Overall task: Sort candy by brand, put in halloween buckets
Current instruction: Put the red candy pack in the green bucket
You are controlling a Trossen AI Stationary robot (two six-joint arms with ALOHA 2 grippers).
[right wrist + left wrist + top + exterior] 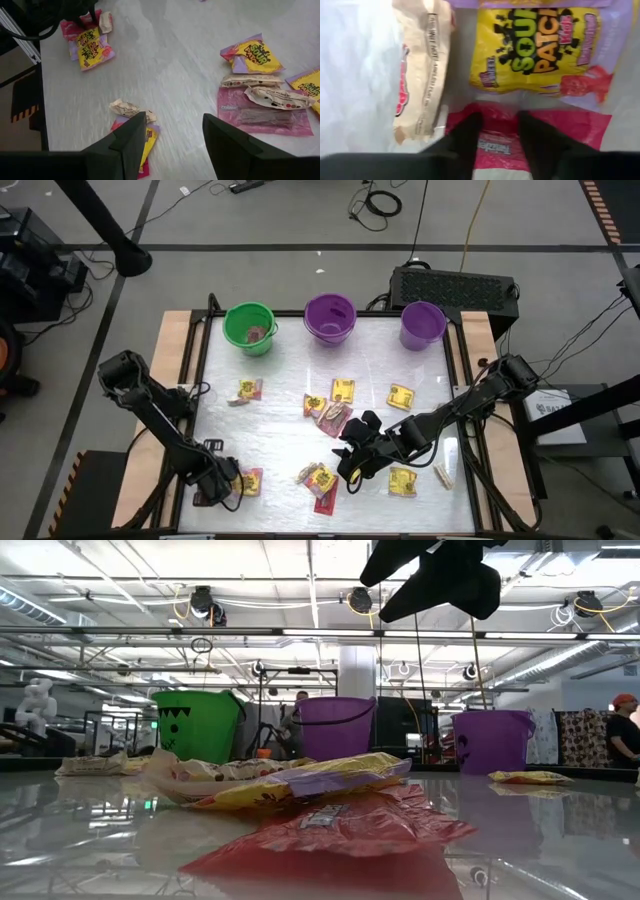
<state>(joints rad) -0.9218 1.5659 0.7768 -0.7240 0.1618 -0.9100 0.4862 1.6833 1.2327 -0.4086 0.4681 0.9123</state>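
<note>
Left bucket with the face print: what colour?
Bright green bucket with a dark face print, clearest in the low view.

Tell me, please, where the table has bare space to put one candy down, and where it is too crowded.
Free: the strip between the three buckets, green, purple and lavender, and the candy rows; also the stretch between the left gripper and the middle pile. Crowded: the middle pile under the right gripper, and the packets at the left gripper.
</note>
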